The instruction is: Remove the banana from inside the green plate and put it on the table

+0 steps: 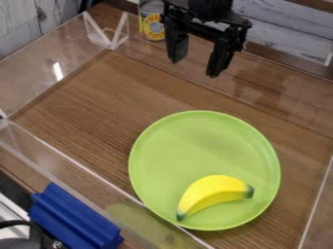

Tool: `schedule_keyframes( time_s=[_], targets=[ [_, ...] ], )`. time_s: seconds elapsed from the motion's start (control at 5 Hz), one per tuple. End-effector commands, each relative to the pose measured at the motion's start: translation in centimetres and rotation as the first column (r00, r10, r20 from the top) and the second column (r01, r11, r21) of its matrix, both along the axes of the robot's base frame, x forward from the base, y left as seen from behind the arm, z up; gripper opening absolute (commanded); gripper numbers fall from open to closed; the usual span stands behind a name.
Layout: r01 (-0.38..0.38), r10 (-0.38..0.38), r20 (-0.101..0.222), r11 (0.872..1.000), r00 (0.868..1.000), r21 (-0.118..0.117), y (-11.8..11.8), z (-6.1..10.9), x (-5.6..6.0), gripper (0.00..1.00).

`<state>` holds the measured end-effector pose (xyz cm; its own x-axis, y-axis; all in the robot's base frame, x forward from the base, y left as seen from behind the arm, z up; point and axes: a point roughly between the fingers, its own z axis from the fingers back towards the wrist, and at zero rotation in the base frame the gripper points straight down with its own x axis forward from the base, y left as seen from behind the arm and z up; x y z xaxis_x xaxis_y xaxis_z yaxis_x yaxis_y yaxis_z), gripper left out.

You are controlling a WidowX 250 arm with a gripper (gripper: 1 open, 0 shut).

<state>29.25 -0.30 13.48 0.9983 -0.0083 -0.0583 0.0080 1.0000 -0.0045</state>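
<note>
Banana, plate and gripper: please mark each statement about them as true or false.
1. The banana lies inside the green plate. True.
2. The gripper is shut on the banana. False: it is open and empty, far from the banana, above the table.
3. The banana lies in the part of the plate nearest the camera. True.
4. The plate is red. False: it is lime green.
5. The banana stands upright. False: it lies flat on its side.
</note>
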Motion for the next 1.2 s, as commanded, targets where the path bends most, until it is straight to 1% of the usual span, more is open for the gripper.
schedule_keyframes(
  time_s=[0.0, 0.2, 0.4, 0.6, 0.8, 1.0],
  targets=[
    [0.08, -0.08, 0.003, 0.997, 0.997, -0.011, -1.4, -0.1, -2.1, 1.0],
    [0.218, -0.217, 0.024, 0.976, 0.976, -0.024, -3.4, -0.1, -4.8, 1.0],
    [0.302, -0.301, 0.052, 0.953, 0.952, -0.017, -5.1, -0.3, -6.7, 1.0],
    [0.32, -0.318, 0.079, 0.947, 0.945, -0.01, -6.3, -0.6, -7.7, 1.0],
    [0.32, -0.318, 0.098, 0.947, 0.943, -0.009, -7.1, -1.2, -8.4, 1.0],
    [0.331, -0.327, 0.118, 0.944, 0.938, -0.016, -7.8, -2.2, -8.8, 1.0]
  ],
)
